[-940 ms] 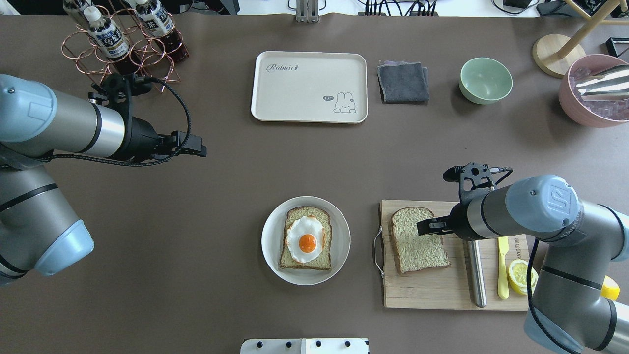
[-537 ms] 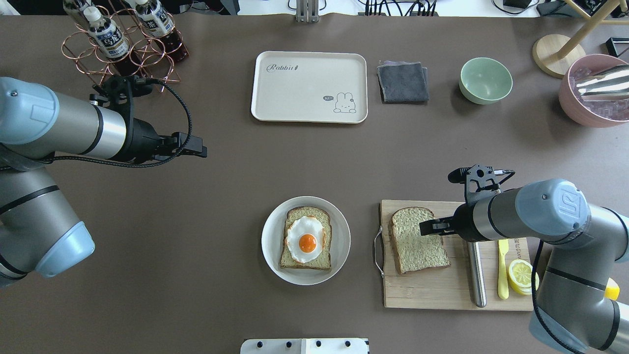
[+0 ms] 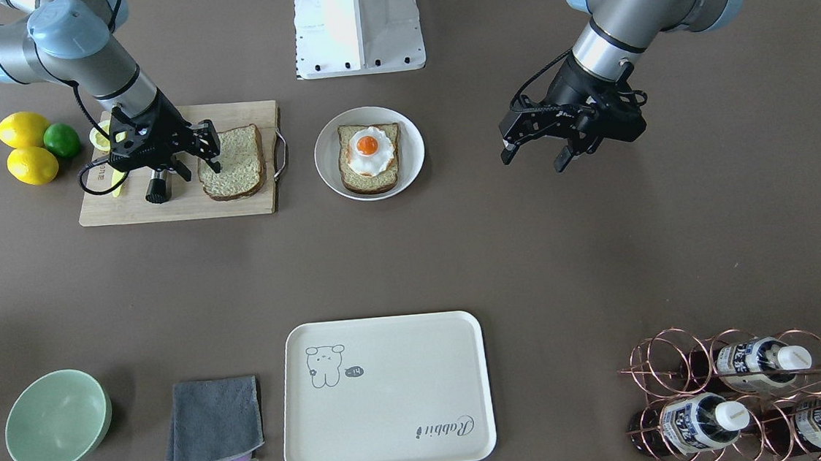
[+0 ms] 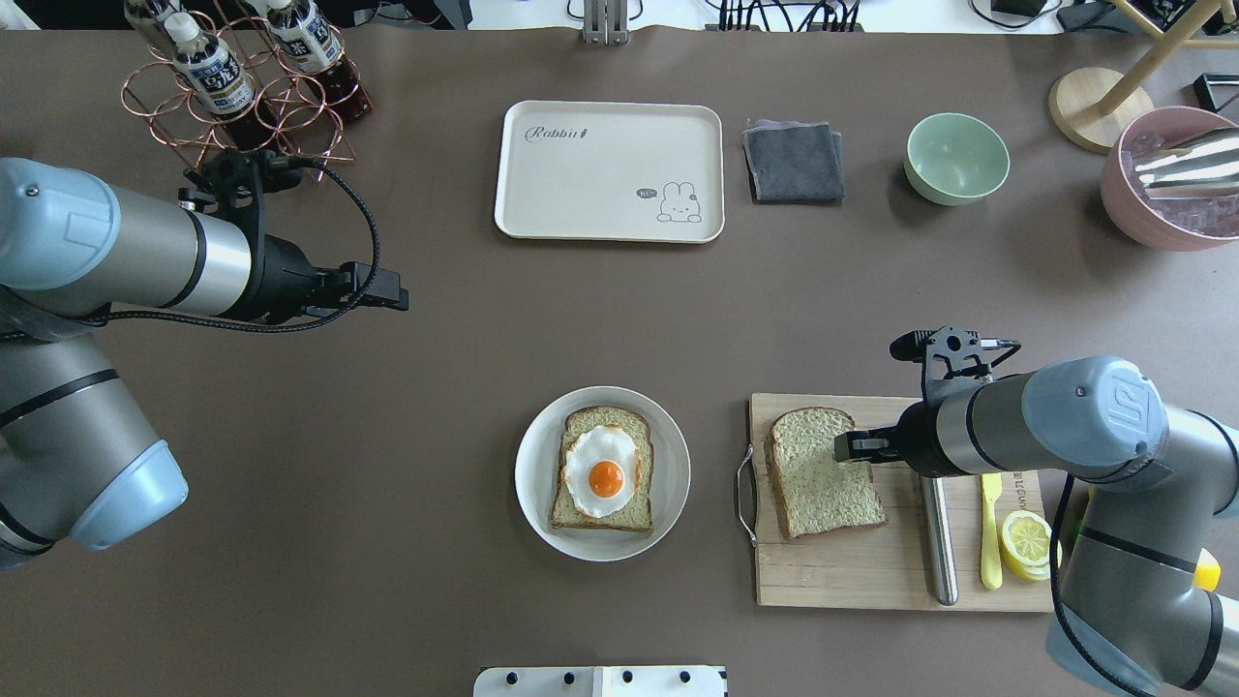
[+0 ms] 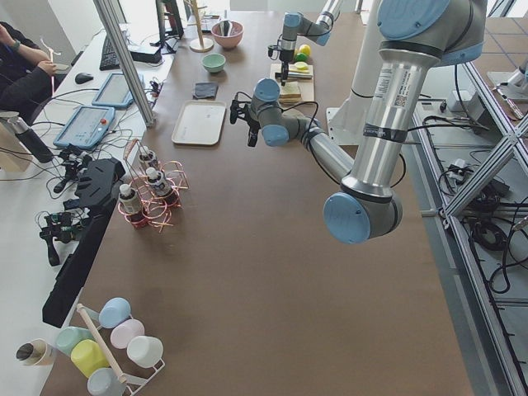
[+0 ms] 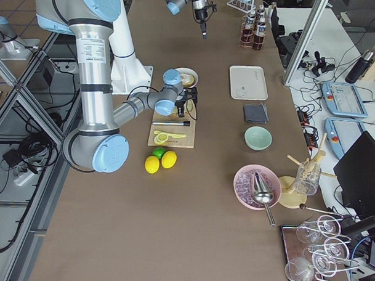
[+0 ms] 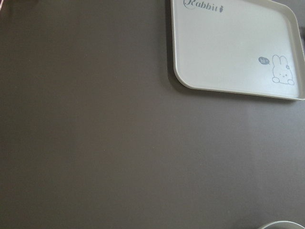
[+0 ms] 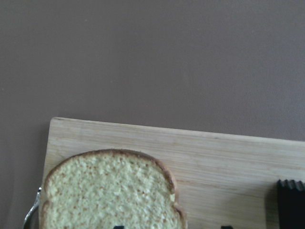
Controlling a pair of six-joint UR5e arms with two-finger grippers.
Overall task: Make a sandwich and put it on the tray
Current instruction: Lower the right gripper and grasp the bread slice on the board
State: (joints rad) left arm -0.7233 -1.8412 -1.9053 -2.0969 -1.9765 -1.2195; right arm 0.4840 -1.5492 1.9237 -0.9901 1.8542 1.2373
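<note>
One bread slice point(image 4: 818, 474) lies bare on the wooden cutting board point(image 4: 852, 571). A second slice point(image 4: 581, 513) with a fried egg point(image 4: 602, 469) on top lies on the round white plate point(image 4: 668, 455). The cream tray point(image 4: 610, 169) lies empty at the far middle and also shows in the left wrist view point(image 7: 233, 47). My right gripper point(image 4: 840, 447) is open and hovers over the bare slice's right edge point(image 3: 231, 162). My left gripper point(image 4: 392, 290) is open and empty over bare table, well to the left of the plate.
On the cutting board lie a steel cylinder point(image 4: 939, 542), a yellow plastic knife point(image 4: 990, 532) and a lemon slice point(image 4: 1026, 542). A grey cloth point(image 4: 794, 162) and green bowl point(image 4: 956, 158) sit right of the tray. A copper bottle rack point(image 4: 242, 77) stands far left.
My right gripper has drawn back slightly to the right, toward the bare slice's right edge. The left arm has barely moved. The bread, egg and tray are where they were.
</note>
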